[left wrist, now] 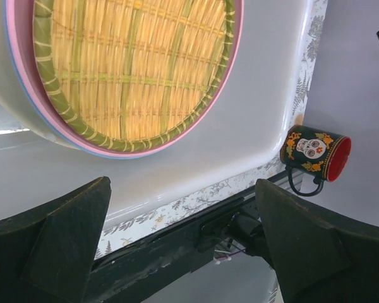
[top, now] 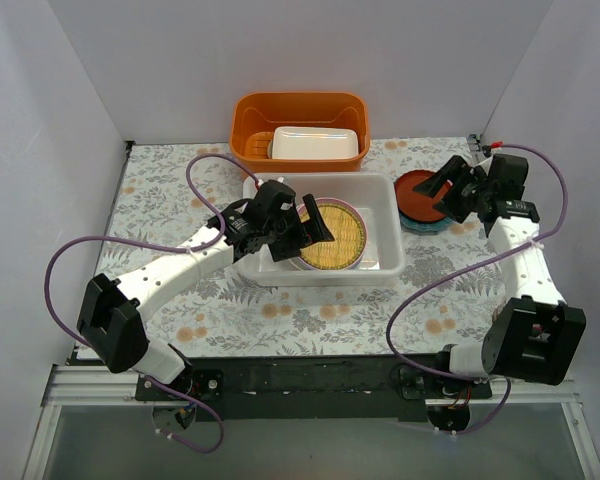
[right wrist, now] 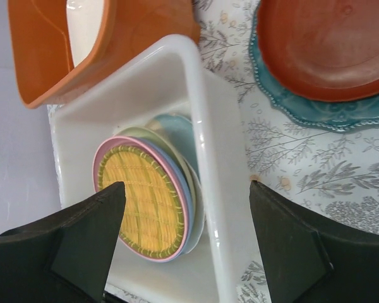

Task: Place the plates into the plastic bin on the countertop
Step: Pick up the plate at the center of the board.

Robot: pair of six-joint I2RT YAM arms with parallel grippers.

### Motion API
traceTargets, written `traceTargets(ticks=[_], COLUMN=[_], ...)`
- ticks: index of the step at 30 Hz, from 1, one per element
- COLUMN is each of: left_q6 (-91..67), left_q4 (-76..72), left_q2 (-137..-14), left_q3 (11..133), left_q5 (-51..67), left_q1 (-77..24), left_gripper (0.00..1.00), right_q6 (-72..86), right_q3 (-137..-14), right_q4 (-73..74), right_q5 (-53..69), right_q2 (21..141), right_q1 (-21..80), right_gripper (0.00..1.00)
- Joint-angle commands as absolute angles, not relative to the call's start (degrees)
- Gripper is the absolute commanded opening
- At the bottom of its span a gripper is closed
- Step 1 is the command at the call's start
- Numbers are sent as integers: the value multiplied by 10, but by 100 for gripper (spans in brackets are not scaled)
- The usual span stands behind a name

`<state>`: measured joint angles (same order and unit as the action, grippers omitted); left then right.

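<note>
So, left gripper hangs wide open over the bin, at 9 o'clock of the yellow plate, which tops a pink and blue stack inside. Right gripper is open too and empty, above the red plate on the teal plate, at the bin's 2 o'clock.

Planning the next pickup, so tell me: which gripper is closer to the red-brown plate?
Right. The right gripper hangs open by the red-brown plate's right side. The left gripper is open over the plastic bin, beside the yellow woven plate.
</note>
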<state>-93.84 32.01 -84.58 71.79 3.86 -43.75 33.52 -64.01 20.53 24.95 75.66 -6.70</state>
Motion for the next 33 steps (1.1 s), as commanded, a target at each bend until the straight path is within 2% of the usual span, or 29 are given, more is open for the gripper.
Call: traceTargets(ticks=[1, 12, 24, 33], left_q6=[-937, -942, -945, -937], left_q4=[321, 358, 319, 305], left_q2=[-809, -751, -778, -783], left_q3=[699, 675, 665, 657], left_q5=[27, 7, 28, 35], left_q1=[-442, -442, -441, -442], left_gripper=[98, 98, 98, 98], right_q6=[313, 301, 284, 331], right_q3=[-673, -685, -629, -607], right_q4=[206, 206, 197, 140], right_q5=[300, 301, 260, 228], right_q2=[795, 860, 845, 870], right_q1=[-111, -141, -146, -149], right_gripper=[86, 85, 83, 79])
